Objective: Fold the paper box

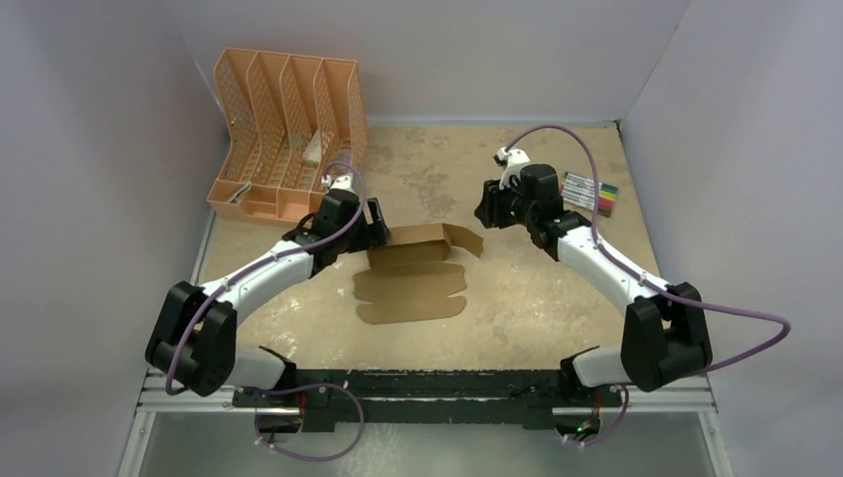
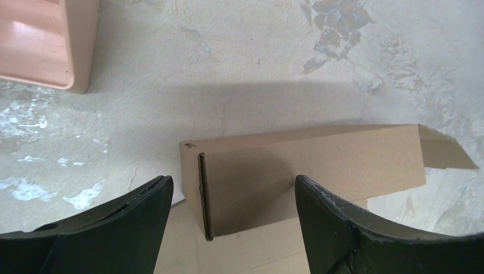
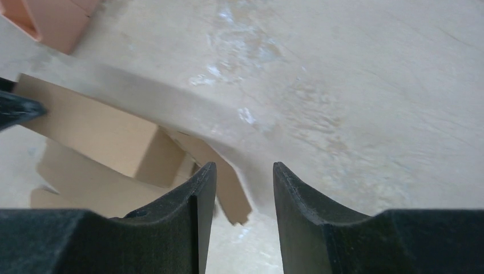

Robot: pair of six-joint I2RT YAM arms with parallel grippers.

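Observation:
The paper box [image 1: 413, 283] is brown cardboard lying mid-table. Its near half is a flat sheet with scalloped edges, and its far part is folded up into a long wall [image 2: 319, 165] with a side flap [image 3: 228, 191] sticking out to the right. My left gripper [image 1: 376, 225] hovers over the wall's left end with its jaws wide open. The box corner shows between the fingertips [image 2: 151, 197], which do not touch it. My right gripper [image 1: 486, 206] is to the right of the flap, open, with only bare table between its fingers [image 3: 205, 182].
A peach-orange slotted organizer [image 1: 288, 129] stands at the back left, close behind the left gripper. A pack of coloured markers [image 1: 590, 194] lies at the back right. White walls enclose the table on three sides.

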